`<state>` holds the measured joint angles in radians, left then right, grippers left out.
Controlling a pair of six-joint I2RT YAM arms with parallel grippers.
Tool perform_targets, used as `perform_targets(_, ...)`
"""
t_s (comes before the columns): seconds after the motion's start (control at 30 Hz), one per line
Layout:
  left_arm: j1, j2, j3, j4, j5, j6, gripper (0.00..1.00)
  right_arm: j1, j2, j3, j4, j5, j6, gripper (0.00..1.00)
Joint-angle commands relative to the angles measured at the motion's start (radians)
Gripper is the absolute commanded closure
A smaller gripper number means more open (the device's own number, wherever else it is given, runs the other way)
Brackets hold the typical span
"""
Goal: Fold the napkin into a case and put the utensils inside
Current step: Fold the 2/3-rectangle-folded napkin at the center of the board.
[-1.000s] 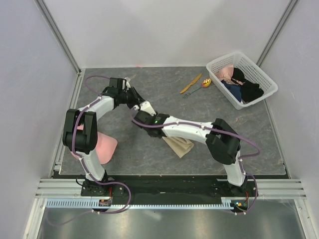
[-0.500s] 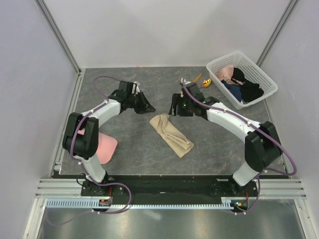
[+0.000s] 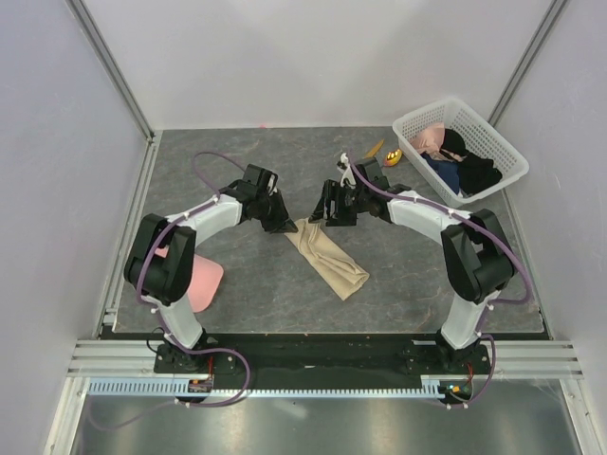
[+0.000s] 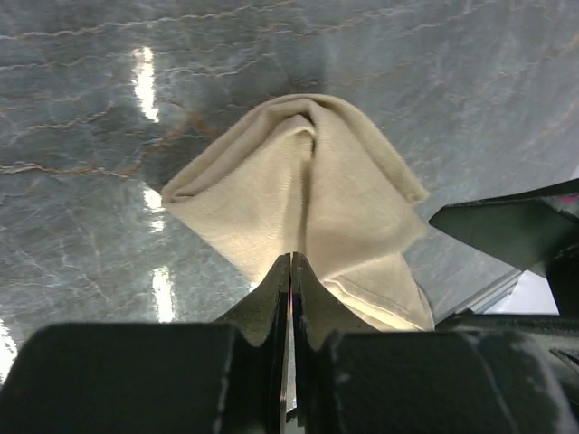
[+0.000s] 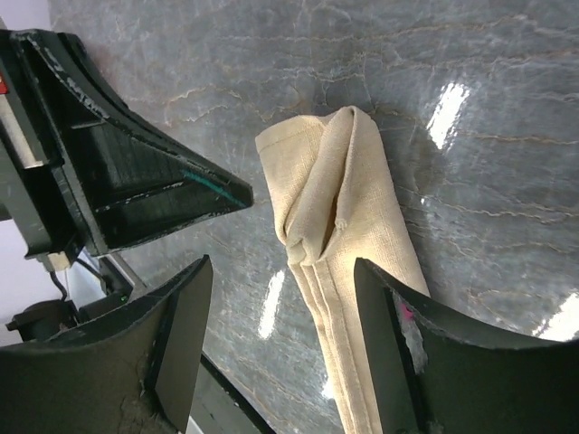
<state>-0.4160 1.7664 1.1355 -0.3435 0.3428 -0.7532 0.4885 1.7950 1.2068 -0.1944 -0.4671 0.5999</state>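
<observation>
Overhead view from behind; both wrist views close above the napkin [image 4: 308, 199]

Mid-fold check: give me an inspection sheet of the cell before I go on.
Surface: grey marbled tabletop, glare patches, no spills seen.
Job's things: napkin folded into a narrow strip, lying diagonally mid-table; knife and spoon far right, partly hidden, not in the napkin.
Clutter: white basket of clothes at far right; pink cap near the left edge.
Grippers: left gripper fingers shut at the napkin's far end, pinch on cloth unclear; right gripper fingers open, straddling that end.
Cables: purple cables along both arms, off the napkin.
Surroundings: white walls, metal frame; nothing seen.
</observation>
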Motion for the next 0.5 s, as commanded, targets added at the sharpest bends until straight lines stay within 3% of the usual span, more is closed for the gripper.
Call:
perform_targets(0.0, 0.000, 0.057, 0.026, -0.035, -0.047, 0.046, 0.93, -0.004, 0.044, -0.012, 0.092, -0.077, 0.020, 0.28)
perform_targets(0.2, 0.002, 0.113, 0.064, 0.017, -0.019, 0.041, 0.94, -0.005, 0.075, 0.010, 0.089, -0.074, 0.012, 0.30)
perform_targets(0.47, 0.000, 0.074, 0.110, 0.017, 0.005, -0.003, 0.94, -0.010, 0.093, 0.019, 0.081, -0.073, 0.012, 0.32)
